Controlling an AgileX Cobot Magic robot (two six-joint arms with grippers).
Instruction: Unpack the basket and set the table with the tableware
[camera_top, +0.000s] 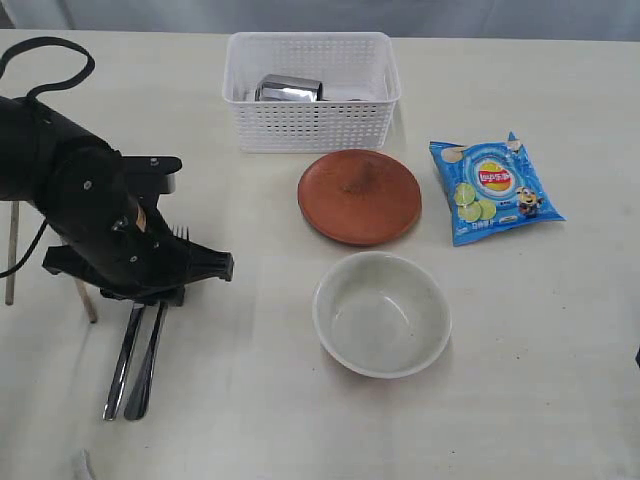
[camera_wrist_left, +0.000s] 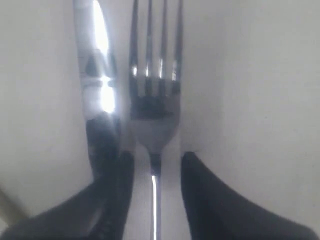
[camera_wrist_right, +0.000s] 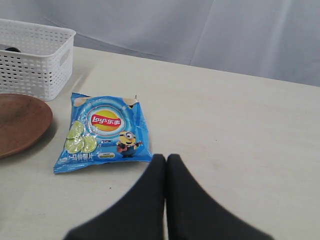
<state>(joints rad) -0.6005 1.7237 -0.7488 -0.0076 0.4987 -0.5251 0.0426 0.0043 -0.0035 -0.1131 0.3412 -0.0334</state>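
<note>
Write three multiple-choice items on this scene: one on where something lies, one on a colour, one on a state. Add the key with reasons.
1. In the exterior view, where does the chip bag lie?
A. On the table, right of the plate
B. On top of the plate
C. Under the plate

2. What colour is the plate?
A. White
B. Brown
C. Blue

3. How does the right gripper stand?
A. Wide open
B. Shut on the chip bag
C. Shut, holding nothing

Key:
1. A, since the bag lies flat on the tabletop, apart from the plate's rim.
2. B, since its whole face is reddish brown.
3. C, since the right wrist view shows its fingers pressed together with the bag lying beyond them.
</note>
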